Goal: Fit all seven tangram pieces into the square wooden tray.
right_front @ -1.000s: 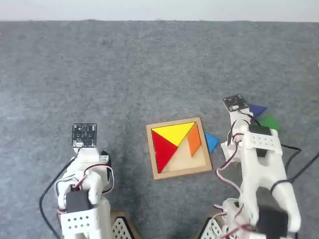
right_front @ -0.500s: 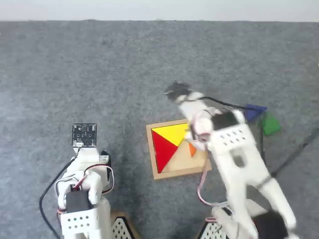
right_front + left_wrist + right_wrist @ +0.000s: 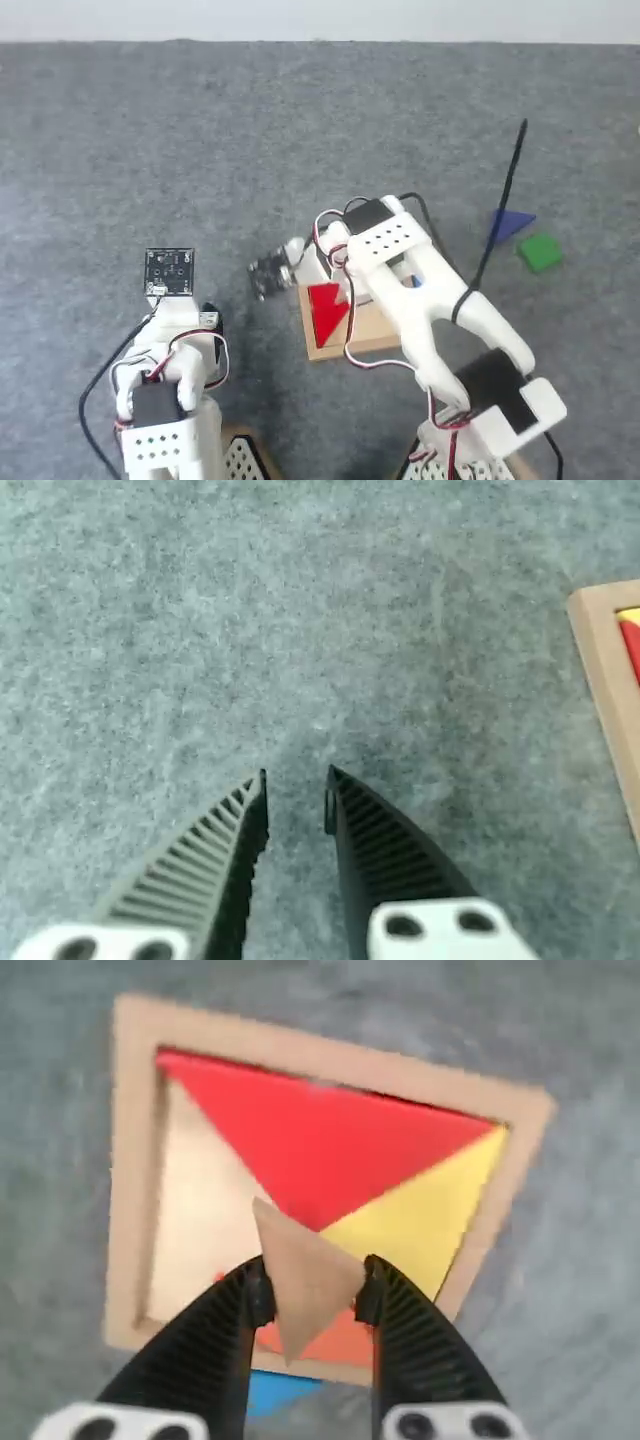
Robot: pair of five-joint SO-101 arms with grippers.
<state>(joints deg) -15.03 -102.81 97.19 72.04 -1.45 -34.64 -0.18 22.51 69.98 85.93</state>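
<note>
right tool (image 3: 315, 1270): clamped on tan triangle (image 3: 300, 1298) | left tool (image 3: 296, 780): slightly open

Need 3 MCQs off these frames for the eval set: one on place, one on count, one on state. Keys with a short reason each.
1. Where is the green square?
A. in the tray
B. on the grey mat, off the tray
C. on the tray's rim

2. How many pieces lie in the tray, by the right wrist view?
A. three
B. five
C. seven

3. The right pincer is:
A. open and empty
B. shut on a tan triangle
C. shut on the tray's rim

Key:
1 B: it lies on the mat near the dark blue triangle, apart from the tray.
2 A: only the red piece, yellow piece and orange piece lie inside.
3 B: the triangle sits between its fingers, over the tray.
</note>
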